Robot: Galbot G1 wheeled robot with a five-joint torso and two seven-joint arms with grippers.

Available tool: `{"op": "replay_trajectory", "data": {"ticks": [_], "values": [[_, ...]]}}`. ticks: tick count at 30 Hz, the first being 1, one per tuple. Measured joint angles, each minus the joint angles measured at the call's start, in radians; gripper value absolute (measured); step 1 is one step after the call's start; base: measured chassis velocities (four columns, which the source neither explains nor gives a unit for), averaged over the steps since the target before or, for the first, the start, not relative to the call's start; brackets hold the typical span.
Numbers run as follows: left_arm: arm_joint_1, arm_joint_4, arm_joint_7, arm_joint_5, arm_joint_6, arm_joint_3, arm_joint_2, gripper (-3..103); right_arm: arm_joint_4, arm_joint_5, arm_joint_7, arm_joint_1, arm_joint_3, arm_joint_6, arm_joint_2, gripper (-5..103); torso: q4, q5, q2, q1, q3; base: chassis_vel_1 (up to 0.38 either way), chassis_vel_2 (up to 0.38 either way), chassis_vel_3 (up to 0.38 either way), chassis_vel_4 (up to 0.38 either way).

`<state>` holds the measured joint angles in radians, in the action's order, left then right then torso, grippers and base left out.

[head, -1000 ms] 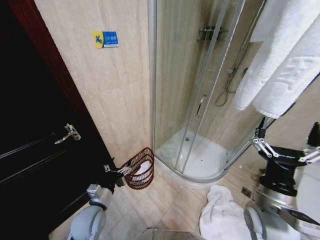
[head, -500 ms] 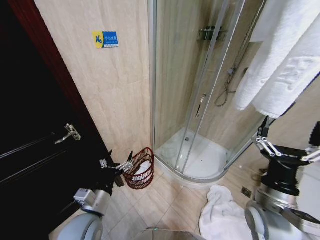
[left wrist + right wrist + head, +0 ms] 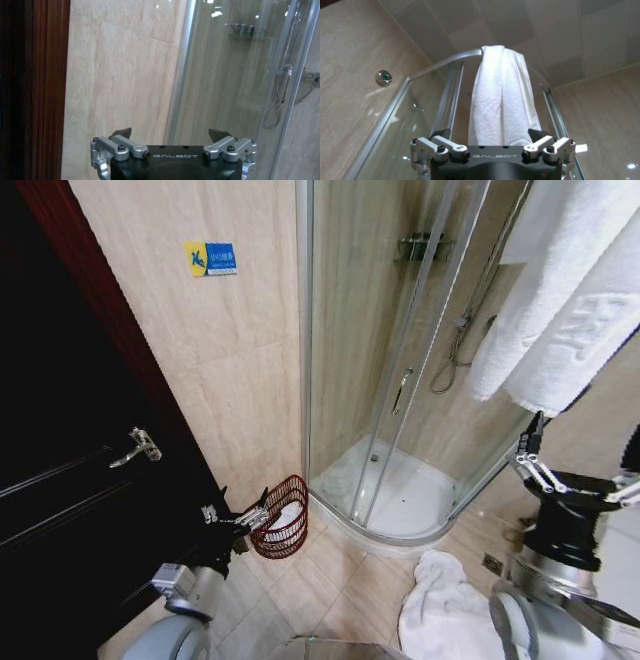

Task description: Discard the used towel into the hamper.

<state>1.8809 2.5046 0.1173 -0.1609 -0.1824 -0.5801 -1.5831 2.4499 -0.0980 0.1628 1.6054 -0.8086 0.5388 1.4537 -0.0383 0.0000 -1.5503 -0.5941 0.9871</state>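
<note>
The used towel (image 3: 560,300), a thick white terry cloth folded double, hangs over the curved chrome top rail of the glass shower enclosure (image 3: 400,380), high at the robot's right. Its long axis runs straight down from the rail. In the right wrist view that towel (image 3: 502,101) stands directly ahead of the right gripper (image 3: 490,133), centred between the two dark fingertips, which are spread wide with nothing between them. In the head view the right gripper (image 3: 535,450) sits just below the towel's hanging end, so the right arm is much the nearer one, and the towel lies up and forward from its jaws.

The hamper (image 3: 280,515), a small round reddish-brown basket of open woven slats, stands on the tiled floor in the corner between the beige wall and the shower base. Something white already lies inside it. The left gripper (image 3: 240,515) hovers well above the level of the hamper's rim, and in the left wrist view its fingertips (image 3: 121,132) are likewise wide apart and empty. A second crumpled white cloth (image 3: 445,605) lies on the floor near the right arm's base.
</note>
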Motion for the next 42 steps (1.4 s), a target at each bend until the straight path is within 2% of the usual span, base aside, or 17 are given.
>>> {"op": "replay_trajectory", "data": {"ticks": [18,23,26,30,32,35,40,42], "values": [[0.003,-0.003,0.006,0.015,0.004,0.012,-0.012,100,0.022,-0.037,0.002,0.003,-0.024,-0.015,-0.024,100,0.0,0.0,0.0,0.0,0.0,0.0,0.0,0.0,0.0],[0.003,-0.004,0.007,0.015,0.005,0.012,-0.012,100,0.03,-0.124,-0.018,0.001,-0.061,-0.006,-0.064,100,-0.0001,0.0,0.0,0.0,0.0,0.0,0.0,0.0,0.0],[0.002,-0.004,0.007,0.014,0.005,0.012,-0.012,100,0.031,-0.249,-0.07,-0.011,-0.14,0.017,-0.106,100,0.0,0.0001,0.0,0.0,0.0,0.0,0.0,0.0,0.0],[0.002,-0.004,0.007,0.014,0.005,0.012,-0.011,100,0.019,-0.313,-0.071,-0.025,-0.221,0.016,-0.146,100,0.0,0.0002,0.0,0.0,0.0,0.0,0.0,0.0,0.0],[0.002,-0.004,0.007,0.014,0.005,0.012,-0.011,100,0.013,-0.324,-0.07,-0.028,-0.244,0.016,-0.158,100,-0.0001,0.0001,0.0,0.0,0.0,0.0,0.0,0.0,0.0],[0.002,-0.004,0.006,0.014,0.005,0.012,-0.011,100,-0.016,-0.358,-0.039,-0.04,-0.36,0.015,-0.212,100,0.0,0.0003,0.0,0.0,0.0,0.0,0.0,0.0,0.0],[0.002,-0.004,0.006,0.014,0.005,0.012,-0.011,100,-0.043,-0.401,-0.052,-0.066,-0.49,0.014,-0.264,100,0.0,0.0001,0.0,0.0,0.0,0.0,0.0,0.0,0.0],[0.002,-0.004,0.006,0.013,0.005,0.012,-0.011,100,-0.047,-0.408,-0.052,-0.073,-0.512,0.011,-0.277,100,0.0,0.0003,0.0,0.0,0.0,0.0,0.0,0.0,0.0]]}}
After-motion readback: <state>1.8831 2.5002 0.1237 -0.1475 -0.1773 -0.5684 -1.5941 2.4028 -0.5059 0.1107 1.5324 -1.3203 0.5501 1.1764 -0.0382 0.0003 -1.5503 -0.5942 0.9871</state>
